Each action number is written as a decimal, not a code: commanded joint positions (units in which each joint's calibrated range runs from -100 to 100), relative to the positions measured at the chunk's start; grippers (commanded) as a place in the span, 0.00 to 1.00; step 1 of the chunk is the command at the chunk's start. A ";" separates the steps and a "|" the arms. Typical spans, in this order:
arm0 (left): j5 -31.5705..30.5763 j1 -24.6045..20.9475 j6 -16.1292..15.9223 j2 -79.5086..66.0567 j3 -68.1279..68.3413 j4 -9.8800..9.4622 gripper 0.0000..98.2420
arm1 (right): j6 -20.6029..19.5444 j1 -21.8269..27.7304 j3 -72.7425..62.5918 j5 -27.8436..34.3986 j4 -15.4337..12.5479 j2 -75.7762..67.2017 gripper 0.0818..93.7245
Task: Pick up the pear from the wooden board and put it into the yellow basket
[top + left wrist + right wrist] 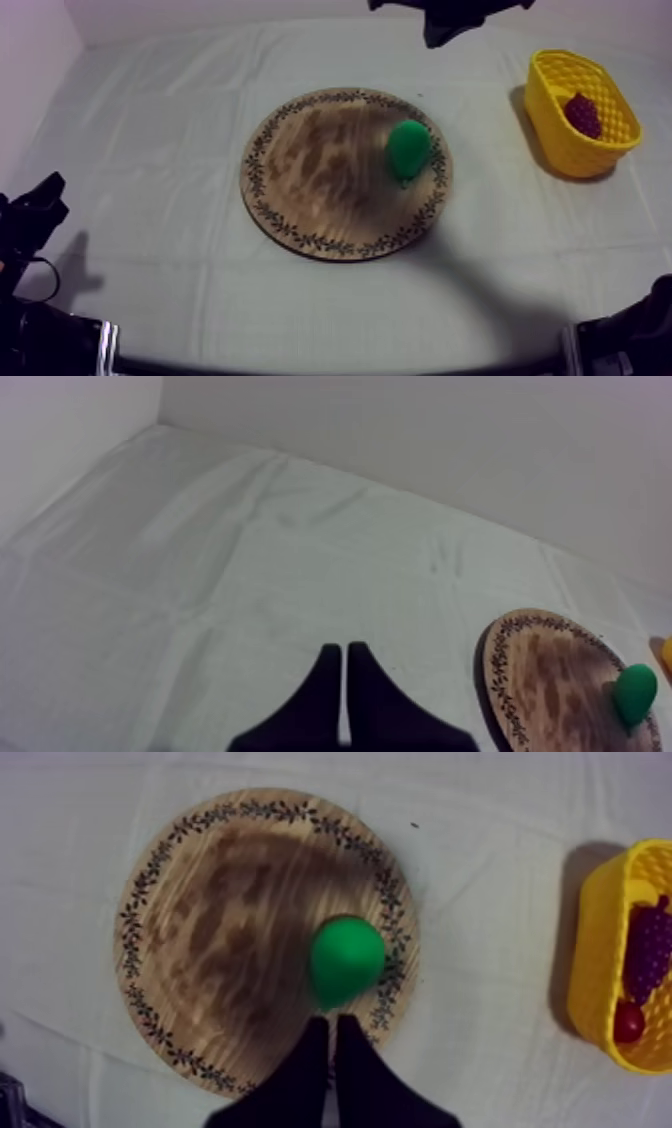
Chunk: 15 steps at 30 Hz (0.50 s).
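A green pear [409, 148] stands on the right part of the round wooden board [320, 160], close to its patterned rim. The yellow basket [600, 140] sits at the far right of the table. My right gripper [332, 1032] hovers above the board's far rim, fingers together as a narrow wedge, just short of the pear [345, 959]. Its arm [455, 18] comes in at the far edge of the table. My left gripper [345, 661] is shut on nothing over bare cloth, well left of the board [545, 676] and the pear [635, 692].
A bunch of dark grapes [583, 115] lies in the basket, and beside the grapes [650, 952] a small red fruit [628, 1020] rests against the basket wall [590, 952]. Open cloth spreads between board and basket. My left arm [35, 215] rests low at the left.
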 commanded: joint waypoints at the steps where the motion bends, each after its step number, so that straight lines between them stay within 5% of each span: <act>1: -0.01 0.02 -0.01 0.00 0.00 -0.02 0.00 | -0.30 0.26 -0.01 0.54 -0.61 3.43 0.00; 13: -0.01 0.02 -0.01 0.00 0.00 -0.02 0.00 | -1.09 1.54 -0.06 0.78 -2.93 11.61 0.01; 15: -0.01 0.02 -0.01 0.00 0.00 -0.02 0.00 | -1.07 1.85 -0.13 0.77 -3.34 12.16 0.23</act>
